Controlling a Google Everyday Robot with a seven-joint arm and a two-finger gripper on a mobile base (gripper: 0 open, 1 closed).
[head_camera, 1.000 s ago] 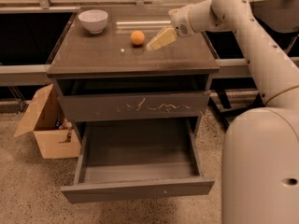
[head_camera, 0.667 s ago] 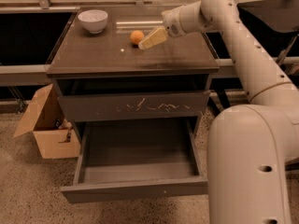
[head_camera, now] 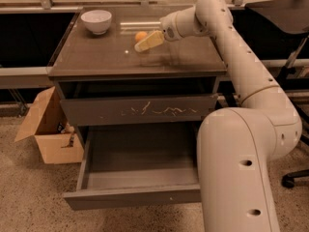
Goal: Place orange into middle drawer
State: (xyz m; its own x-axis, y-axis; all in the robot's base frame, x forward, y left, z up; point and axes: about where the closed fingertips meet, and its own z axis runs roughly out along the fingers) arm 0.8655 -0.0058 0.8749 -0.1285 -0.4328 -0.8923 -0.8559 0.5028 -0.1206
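The orange (head_camera: 140,35) is small and round and sits on the cabinet top (head_camera: 96,57), right of centre near the back. My gripper (head_camera: 147,42) reaches in from the right, low over the top, and its pale yellow tip lies right against the orange's front-right side, partly covering it. The middle drawer (head_camera: 137,197) is pulled out at the bottom of the cabinet. Its plain dark-grey front has one tiny pale dot, and the inside looks empty. It lies well below and in front of the gripper.
A white bowl (head_camera: 96,21) stands at the back left of the cabinet top. The shut grey drawer front with pale scratches (head_camera: 145,111) sits above the open drawer. An open cardboard box (head_camera: 48,132) stands on the floor at the left. My arm's large body (head_camera: 236,168) fills the right foreground.
The gripper has moved left across the cabinet top and closed in on the orange, which it now partly covers. The orange, bowl and drawer have not moved.
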